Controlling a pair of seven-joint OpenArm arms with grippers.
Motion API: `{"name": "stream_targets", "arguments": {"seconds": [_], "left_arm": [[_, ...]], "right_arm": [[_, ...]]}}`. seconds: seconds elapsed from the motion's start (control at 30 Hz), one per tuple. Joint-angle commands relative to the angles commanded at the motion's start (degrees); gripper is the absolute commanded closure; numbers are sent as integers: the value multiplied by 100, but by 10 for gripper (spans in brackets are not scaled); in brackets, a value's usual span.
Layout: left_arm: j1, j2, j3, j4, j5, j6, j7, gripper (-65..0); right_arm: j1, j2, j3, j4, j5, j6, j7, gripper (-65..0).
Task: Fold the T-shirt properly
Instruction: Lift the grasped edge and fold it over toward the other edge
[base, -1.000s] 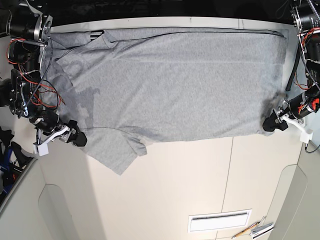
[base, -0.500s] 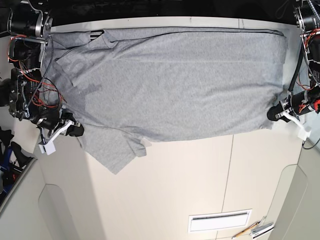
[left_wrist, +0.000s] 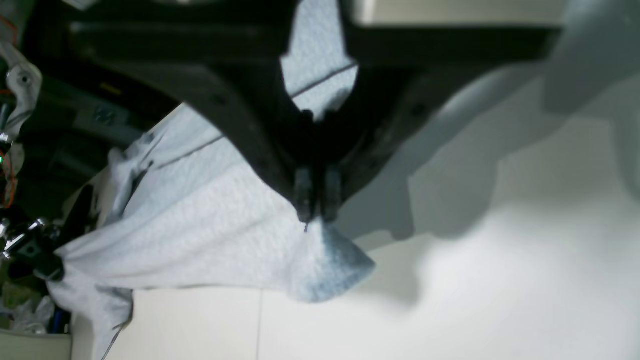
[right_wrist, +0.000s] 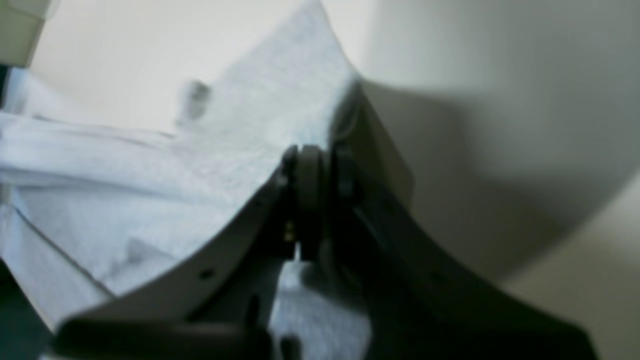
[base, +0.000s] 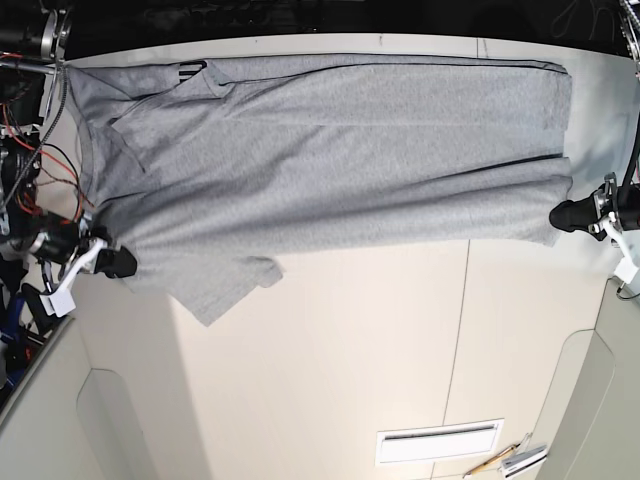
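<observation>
A: The bench (base: 330, 380) carries the T-shirt (base: 330, 150) spread wide across its far half, one sleeve (base: 225, 290) hanging toward the near side. Where are the arms?

B: At the two ends. The left gripper (base: 562, 214) has its fingers pressed together on the hem corner; the left wrist view shows cloth pinched at the tips (left_wrist: 316, 212). The right gripper (base: 118, 262) pinches the shoulder edge the same way (right_wrist: 310, 200).

A: What could go wrong from here?

B: Each hold looks like a thin bite near the cloth's edge. If the arms pull further apart, a corner may slip free and the shirt would sag on that side. The loose sleeve could also fold under and spoil the crease.

A: And against a second ago?

B: Both grippers sit further outward, the near edge is drawn straighter, and the wrinkles by the sleeve have flattened.
</observation>
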Motion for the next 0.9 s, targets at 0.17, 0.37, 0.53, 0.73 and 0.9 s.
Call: {"name": "stream_targets", "arguments": {"seconds": [0.17,0.37,0.53,0.73,0.9], "left_arm": [[68,-72,0,144,-284,0,0,0],[772,-317,0,647,-483,0,0,0],[1443,-380,0,1200,-479,0,0,0],[1961,-378,-66,1244,-476,0,0,0],[2109,-310,-85,1244,-435,0,0,0]], "right_arm": [[-973,13,662,1043,109,0,-4,0],[-1759,26,1241,1639,258,4,-48,0],[-2164,28,1287,1722,361,7,-52,0],[-2551,26,1287,1722,402,7,-48,0],[-2761,17,1287,1718,396,7,0,0]]}}
